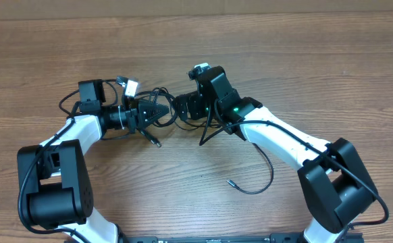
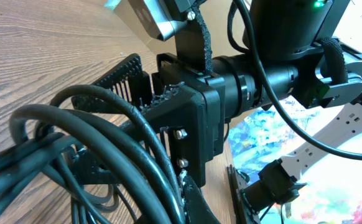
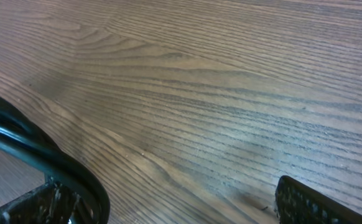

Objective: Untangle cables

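Black and thin, the cables [image 1: 154, 94] knotted mid-table on the wood-grain table [image 1: 331, 61], bunched between the two grippers. Trailing out of the knot: a silver-tipped end [image 1: 157, 143] toward the near edge and one loose strand [image 1: 270, 169] curling off beside the right arm [image 1: 284, 142] to a small plug lying by itself.

Left gripper [image 1: 163, 112] drawn to a point in the overhead view, pinched on the bundle. Right gripper [image 1: 181, 106] just beside it, close against the same tangle.

Seen only from the left wrist: several loops [image 2: 75, 143] crowding the lower left, close to the lens, with a black gripper housing [image 2: 190, 124] directly behind them.

Seen only from the right wrist: fingers [image 3: 305, 202] spread wide at the two bottom corners, bare wood between them, bunched cords crossing over the left-hand one. From overhead, that gap hidden under the wrist.
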